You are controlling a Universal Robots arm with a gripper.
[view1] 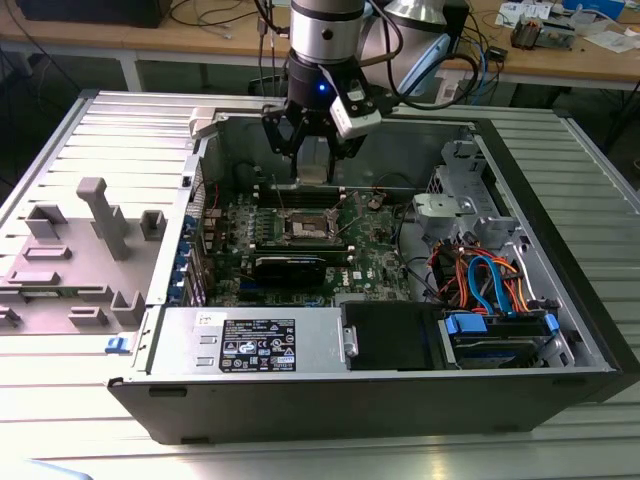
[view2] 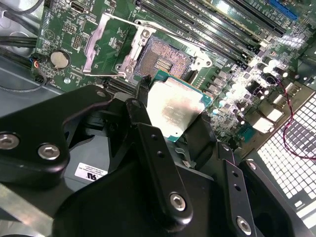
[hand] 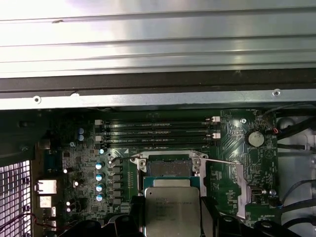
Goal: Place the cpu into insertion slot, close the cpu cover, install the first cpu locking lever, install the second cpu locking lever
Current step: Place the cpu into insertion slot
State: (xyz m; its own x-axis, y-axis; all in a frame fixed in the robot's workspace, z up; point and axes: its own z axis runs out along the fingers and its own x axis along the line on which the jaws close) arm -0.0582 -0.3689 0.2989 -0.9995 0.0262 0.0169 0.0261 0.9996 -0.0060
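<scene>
My gripper point(view1: 314, 160) is shut on the cpu point(view2: 175, 106), a flat square chip with a silvery top, held by its edges between the dark fingers point(view2: 143, 111). It hangs a little above the motherboard inside the open computer case. The insertion slot point(view2: 163, 57) lies just beyond the chip, uncovered, its dark pin field showing. In the first wrist view the cpu point(hand: 172, 210) sits right in front of the insertion slot point(hand: 169, 168). The cpu cover point(view2: 129, 55) stands flipped open beside the slot, and a thin locking lever point(hand: 222, 160) sticks out at the side.
Long black memory slots point(hand: 158, 129) run just behind the socket. A silvery power-supply box point(view1: 260, 340) and a drive cage with coloured cables point(view1: 495, 290) line the case's near side. A grey fixture point(view1: 95, 235) stands on the table at the exterior view's left.
</scene>
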